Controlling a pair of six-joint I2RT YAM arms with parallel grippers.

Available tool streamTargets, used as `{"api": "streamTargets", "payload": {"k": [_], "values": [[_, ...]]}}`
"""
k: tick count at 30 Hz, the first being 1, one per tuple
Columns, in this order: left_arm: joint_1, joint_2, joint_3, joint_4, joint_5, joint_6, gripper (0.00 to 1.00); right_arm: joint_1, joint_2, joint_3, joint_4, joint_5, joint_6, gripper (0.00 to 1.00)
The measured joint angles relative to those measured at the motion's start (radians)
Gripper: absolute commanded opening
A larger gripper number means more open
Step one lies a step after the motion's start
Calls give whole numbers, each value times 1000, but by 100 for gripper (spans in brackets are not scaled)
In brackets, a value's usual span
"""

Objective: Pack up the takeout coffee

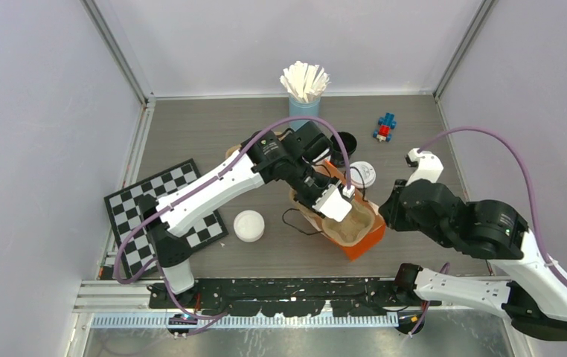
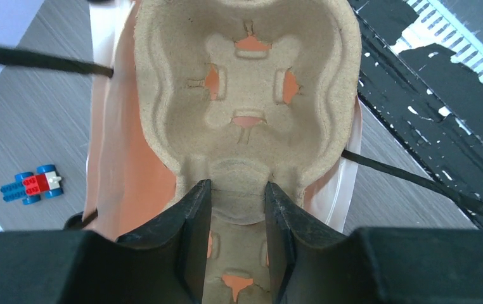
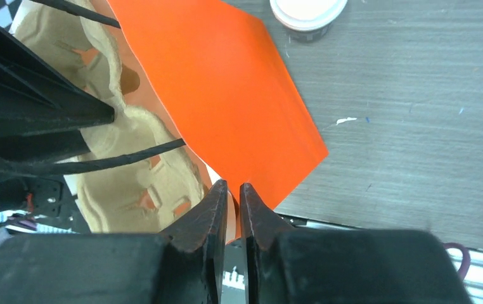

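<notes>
Left gripper [image 2: 238, 190]: black fingers closed astride the centre ridge of the moulded brown pulp cup carrier [image 2: 245, 76], gripping it. The carrier sits inside the orange bag with black cord handles [image 3: 226, 82]; all wells on view are empty.

Right gripper [image 3: 232, 190]: fingers nearly together, apparently pinched on the bag's near rim, holding the mouth steady.

Step in hand, as I read it: seating the carrier in the bag, before any coffee goes in.

Next move calls for letting go of the carrier without lifting it out, then fetching a cup and lowering it upright into a well.

Coffee: 1 small black paper cup stands open on the table just beyond the bag, beside a low, round white-topped item, near the right gripper. A low, round white lid or tub lies left of the bag, apart from both grippers.
</notes>
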Motion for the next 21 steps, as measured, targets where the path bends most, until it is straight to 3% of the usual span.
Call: {"api": "streamTargets", "payload": {"k": [10, 16, 21], "values": [[-29, -4, 25, -8, -58, -98, 32, 0, 78, 16, 69, 21, -139, 22], [-29, -10, 1, 37, -174, -103, 31, 0, 8, -18, 77, 18, -122, 26], [21, -10, 0, 71, -175, -101, 31, 0, -11, -22, 78, 18, -98, 30]]}}
